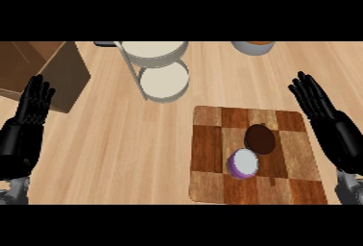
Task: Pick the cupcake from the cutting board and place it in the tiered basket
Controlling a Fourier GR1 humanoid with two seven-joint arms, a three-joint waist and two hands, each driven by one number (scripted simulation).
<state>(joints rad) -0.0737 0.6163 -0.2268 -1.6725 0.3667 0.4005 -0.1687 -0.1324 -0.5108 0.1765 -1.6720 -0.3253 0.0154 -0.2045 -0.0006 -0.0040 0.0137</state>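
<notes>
A cupcake with a purple wrapper and white top (pixel 244 163) lies on the checkered wooden cutting board (pixel 209 149), just below a dark brown oval item (pixel 260 139). The tiered basket (pixel 163 65) stands at the back, with a pale upper tray and a round lower tray on a grey metal frame. My right hand (pixel 322 113) is open, fingers up, at the board's right edge, apart from the cupcake. At the far left my left hand (pixel 32 108) stays open with fingers up, holding nothing.
A brown wooden box (pixel 50 72) fills the back left corner, close to my left hand. A grey bowl (pixel 253 47) sits at the back edge, right of the basket. Bare light wood counter (pixel 120 153) lies between the board and my left arm.
</notes>
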